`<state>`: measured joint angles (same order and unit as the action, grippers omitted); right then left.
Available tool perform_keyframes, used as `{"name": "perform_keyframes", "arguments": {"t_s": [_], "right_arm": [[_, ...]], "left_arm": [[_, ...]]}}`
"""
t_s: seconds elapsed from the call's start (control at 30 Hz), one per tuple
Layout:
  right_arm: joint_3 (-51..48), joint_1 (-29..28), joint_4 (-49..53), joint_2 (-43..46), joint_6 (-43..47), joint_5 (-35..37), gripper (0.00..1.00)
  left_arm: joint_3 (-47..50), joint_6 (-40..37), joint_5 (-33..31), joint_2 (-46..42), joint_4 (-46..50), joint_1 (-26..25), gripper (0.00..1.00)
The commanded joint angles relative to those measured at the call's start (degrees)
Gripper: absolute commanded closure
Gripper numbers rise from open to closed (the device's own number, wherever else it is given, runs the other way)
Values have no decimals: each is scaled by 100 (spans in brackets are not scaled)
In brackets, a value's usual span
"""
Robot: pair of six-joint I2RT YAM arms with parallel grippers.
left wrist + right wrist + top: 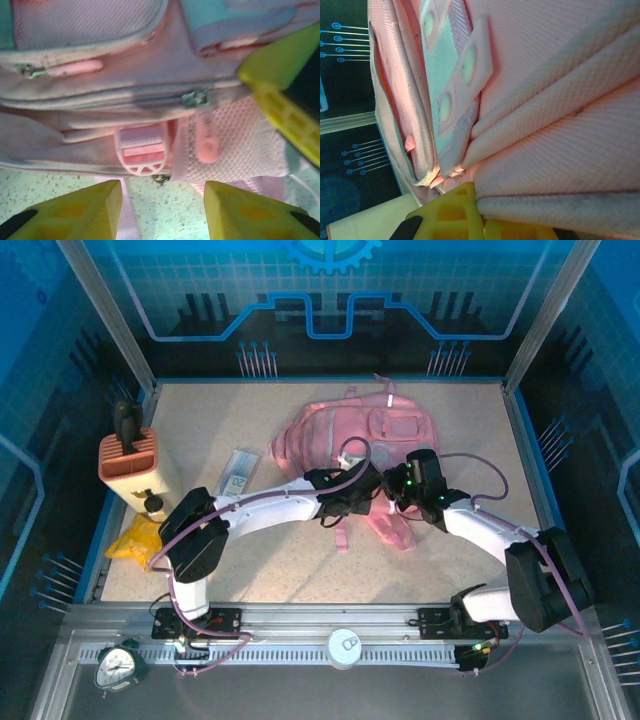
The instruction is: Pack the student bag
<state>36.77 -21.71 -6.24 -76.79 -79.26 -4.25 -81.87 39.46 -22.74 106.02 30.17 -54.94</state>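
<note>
Left jaws open; zip pull (206, 140) of the student bag (330, 435) hangs just ahead, lengthwise toward them; right jaws against fabric, grip untellable.

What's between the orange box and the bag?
A flat clear packet with blue print, lying on the table between the orange ribbed box and the student bag; top external view shows it.

Pink student bag (380, 430), yellow fingers (75, 210), orange ribbed box (128, 468), speckled beige table (250, 560)
</note>
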Motion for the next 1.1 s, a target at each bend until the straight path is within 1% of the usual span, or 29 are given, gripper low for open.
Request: {"name": "perform_keyframes", "arguments": {"t_s": [0.0,0.07,0.2,0.4,0.5,0.53,0.6,0.7,0.9,1.07], "right_arm": [[254,-127,-165,193,169,11,98],[194,-131,-282,172,82,8,98],[148,-137,-428,137,-37,-62,98],[102,-131,-544,168,-142,-80,98],[194,-131,-452,158,-57,-112,99],[199,-131,-444,168,-46,-102,99],[165,-131,-482,174,-84,-67,99],[162,-129,-523,152,-94,-85,99],[148,-105,-519,145,-98,-85,100],[172,-96,-510,131,-80,-96,100]], "left_arm": [[-294,-235,-121,120,-44,-61,51],[-357,-281,-119,216,-112,-61,49],[-628,-281,-261,494,57,-57,48],[-701,-370,-483,710,84,-2,50],[-543,-636,-493,633,-185,53,58],[-471,-799,-443,589,-358,57,59],[-448,-1050,-321,582,-530,83,58],[-617,-1223,-242,687,-444,137,59],[-813,-1476,-238,868,-276,199,63],[-654,-1878,-239,798,-563,194,69]]}}
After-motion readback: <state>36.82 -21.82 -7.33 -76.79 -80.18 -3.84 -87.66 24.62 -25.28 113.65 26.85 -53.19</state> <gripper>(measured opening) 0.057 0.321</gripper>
